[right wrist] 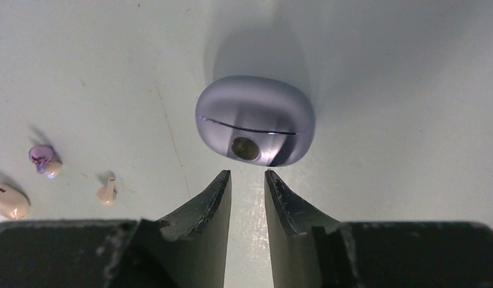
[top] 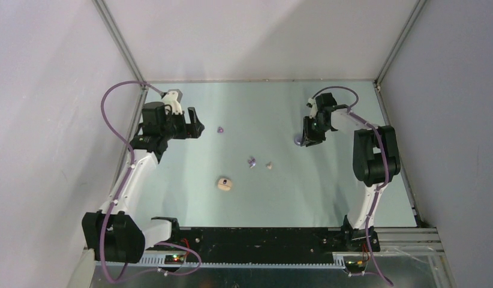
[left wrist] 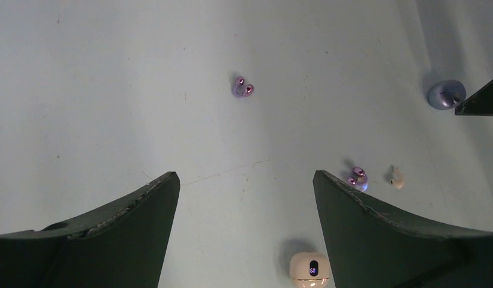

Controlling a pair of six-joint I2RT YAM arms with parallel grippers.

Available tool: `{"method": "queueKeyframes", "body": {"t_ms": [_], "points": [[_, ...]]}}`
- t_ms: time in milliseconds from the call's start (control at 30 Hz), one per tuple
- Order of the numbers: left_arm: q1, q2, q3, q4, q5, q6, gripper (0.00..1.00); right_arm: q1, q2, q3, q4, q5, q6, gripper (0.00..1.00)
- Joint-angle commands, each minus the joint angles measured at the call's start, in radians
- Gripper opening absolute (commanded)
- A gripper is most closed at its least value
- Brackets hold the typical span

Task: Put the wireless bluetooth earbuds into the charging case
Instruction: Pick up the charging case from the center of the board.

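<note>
The purple charging case (right wrist: 255, 120) lies on the table just past the tips of my right gripper (right wrist: 248, 177). Its jaws stand a narrow gap apart with nothing between them. The case (top: 299, 142) shows a thin seam line across it. A purple earbud (left wrist: 243, 87) lies ahead of my left gripper (left wrist: 245, 177), which is wide open and empty above the table. A second purple earbud (left wrist: 357, 177) and a cream earbud (left wrist: 397, 177) lie side by side mid-table. The cream case (left wrist: 310, 270) sits nearer the arm bases.
In the top view the left gripper (top: 198, 128) hangs somewhat left of centre, the right gripper (top: 310, 139) somewhat right of it. Grey walls with metal frame rails close the table on three sides. A black base bar runs along the near edge.
</note>
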Motion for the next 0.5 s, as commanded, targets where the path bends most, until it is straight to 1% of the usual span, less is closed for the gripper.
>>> {"method": "queueKeyframes", "body": {"t_ms": [0, 33, 67, 100, 133, 167, 200, 233, 267, 300, 333, 367, 400, 433, 467], "points": [[0.004, -0.009, 0.002, 0.029, -0.004, 0.007, 0.89, -0.010, -0.041, 0.075, -0.090, -0.129, -0.081, 0.33], [0.003, -0.008, 0.006, 0.024, -0.005, 0.011, 0.89, -0.016, -0.035, 0.101, -0.128, -0.150, -0.159, 0.36], [0.003, -0.009, 0.009, 0.017, -0.005, 0.019, 0.89, -0.017, -0.015, 0.167, -0.211, -0.185, -0.207, 0.39], [0.003, -0.009, 0.009, 0.015, -0.007, 0.024, 0.89, -0.019, -0.003, 0.206, -0.253, -0.197, -0.305, 0.43], [0.002, -0.009, 0.009, 0.013, -0.009, 0.032, 0.89, -0.020, 0.025, 0.288, -0.336, -0.215, -0.360, 0.47], [0.003, -0.009, 0.008, 0.012, -0.011, 0.036, 0.89, -0.018, 0.043, 0.327, -0.374, -0.224, -0.462, 0.49], [0.003, -0.010, 0.008, 0.014, -0.009, 0.042, 0.88, -0.018, 0.076, 0.407, -0.447, -0.245, -0.512, 0.50], [0.003, -0.010, 0.006, 0.015, 0.001, 0.044, 0.88, -0.016, 0.093, 0.445, -0.477, -0.258, -0.608, 0.53], [0.003, -0.009, 0.006, 0.016, 0.008, 0.050, 0.88, -0.016, 0.123, 0.529, -0.528, -0.290, -0.651, 0.57], [0.003, -0.009, 0.007, 0.016, 0.027, 0.052, 0.88, -0.012, 0.138, 0.551, -0.555, -0.310, -0.751, 0.59], [0.002, -0.008, 0.012, 0.014, 0.040, 0.058, 0.88, -0.006, 0.167, 0.607, -0.611, -0.341, -0.803, 0.60], [0.003, -0.009, 0.013, 0.013, 0.065, 0.061, 0.89, 0.000, 0.182, 0.636, -0.643, -0.348, -0.916, 0.61], [0.004, -0.008, 0.015, 0.012, 0.076, 0.064, 0.89, 0.013, 0.212, 0.683, -0.699, -0.343, -0.970, 0.62], [0.003, -0.009, 0.016, 0.011, 0.096, 0.064, 0.89, 0.018, 0.223, 0.699, -0.718, -0.333, -1.064, 0.62], [0.002, -0.010, 0.018, 0.009, 0.105, 0.066, 0.89, 0.027, 0.238, 0.709, -0.733, -0.308, -1.104, 0.64]]}}
